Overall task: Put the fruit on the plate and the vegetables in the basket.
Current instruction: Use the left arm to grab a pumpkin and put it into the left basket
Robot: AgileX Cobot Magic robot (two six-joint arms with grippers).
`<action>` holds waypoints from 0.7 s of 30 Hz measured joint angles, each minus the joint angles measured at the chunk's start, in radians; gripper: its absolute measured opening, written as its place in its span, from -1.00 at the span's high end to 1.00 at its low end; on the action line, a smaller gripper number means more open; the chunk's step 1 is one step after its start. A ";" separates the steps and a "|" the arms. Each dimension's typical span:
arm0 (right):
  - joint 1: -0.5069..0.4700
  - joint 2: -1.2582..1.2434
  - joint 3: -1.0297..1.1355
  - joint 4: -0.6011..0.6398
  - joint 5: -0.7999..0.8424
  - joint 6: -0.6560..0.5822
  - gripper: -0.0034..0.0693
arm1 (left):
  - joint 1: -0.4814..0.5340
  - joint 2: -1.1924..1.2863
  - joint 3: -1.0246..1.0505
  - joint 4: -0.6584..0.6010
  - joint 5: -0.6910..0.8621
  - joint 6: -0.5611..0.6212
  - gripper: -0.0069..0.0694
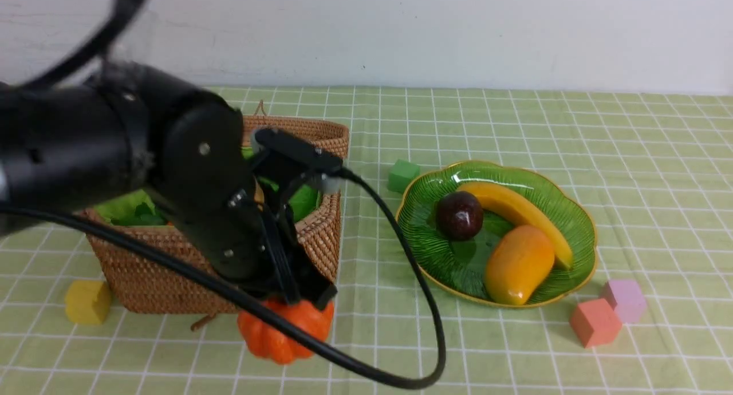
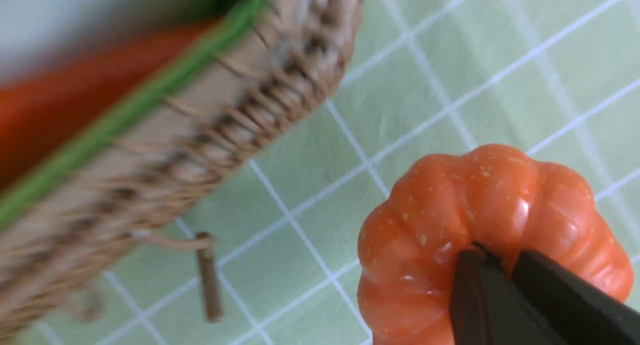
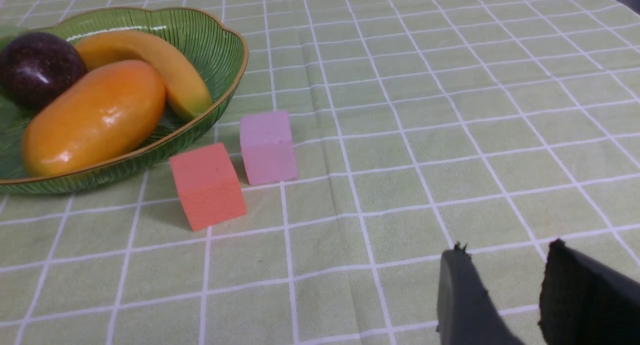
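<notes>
Three toy fruits lie together in the translucent green glass plate (image 1: 575, 214) with its ribbed leaf pattern and scalloped gold rim: one long yellow banana (image 1: 518, 209) curving along the far side, one oval orange-yellow mango (image 1: 518, 264) at the near side touching it, and one small round dark maroon fruit (image 1: 459, 214) beside the banana's far end. Four small coloured foam cubes sit on the green checked tablecloth (image 1: 515, 126): a green cube (image 1: 403, 176) just beyond the plate, a coral-red cube (image 1: 595, 322) and a pale pink cube (image 1: 625, 299) close together by the plate's near right rim, and a yellow cube (image 1: 87, 302) at the left near corner of the woven brown wicker basket (image 1: 320, 234). That single basket, lined in bright green fabric, stands left of the plate; the left wrist view shows a blurred red-orange shape inside it, too soft to name. One ribbed orange pumpkin (image 1: 285, 331), glossy with pale speckles and rounded lobes, hangs above the cloth just in front of the basket's near wall, outside it. The left gripper (image 2: 505, 265) lifts the pumpkin by its top, its two black fingers (image 2: 475, 295) drawn almost together and pinching at the centre of the crown. The right gripper (image 3: 500, 295) shows only in its own wrist view, its fingers parted with a clear gap and nothing between them, above bare cloth apart from the two cubes.
</notes>
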 joint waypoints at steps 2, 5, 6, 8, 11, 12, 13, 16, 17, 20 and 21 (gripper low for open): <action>0.000 0.000 0.000 0.000 0.000 0.000 0.25 | 0.000 -0.084 -0.071 0.065 0.008 0.006 0.72; 0.000 0.000 0.000 0.000 0.000 0.000 0.25 | 0.027 -0.149 -0.138 0.198 -0.035 -0.043 0.72; 0.000 0.000 0.000 0.000 0.000 0.000 0.25 | 0.042 -0.158 -0.147 0.237 -0.057 -0.065 0.72; 0.000 0.000 0.000 -0.001 0.000 0.000 0.25 | 0.071 -0.164 -0.155 0.303 -0.096 -0.115 0.72; 0.000 0.000 0.000 -0.001 0.000 0.000 0.25 | 0.179 -0.124 -0.156 0.390 -0.178 -0.262 0.72; 0.000 0.000 0.000 0.000 0.000 0.000 0.25 | 0.206 -0.099 -0.156 0.398 -0.183 -0.301 0.72; 0.000 0.000 0.000 0.000 0.000 0.000 0.25 | 0.231 -0.070 -0.156 0.402 -0.185 -0.336 0.72; 0.000 0.000 0.000 0.000 0.000 0.000 0.25 | 0.275 0.009 -0.156 0.405 -0.185 -0.415 0.72; 0.000 0.000 0.000 0.000 0.000 0.000 0.25 | 0.290 0.055 -0.156 0.405 -0.188 -0.458 0.68; 0.000 0.000 0.000 0.000 0.000 0.000 0.25 | 0.297 0.117 -0.156 0.409 -0.195 -0.518 0.58; 0.000 0.000 0.000 0.000 0.000 0.000 0.25 | 0.297 0.142 -0.156 0.409 -0.200 -0.543 0.48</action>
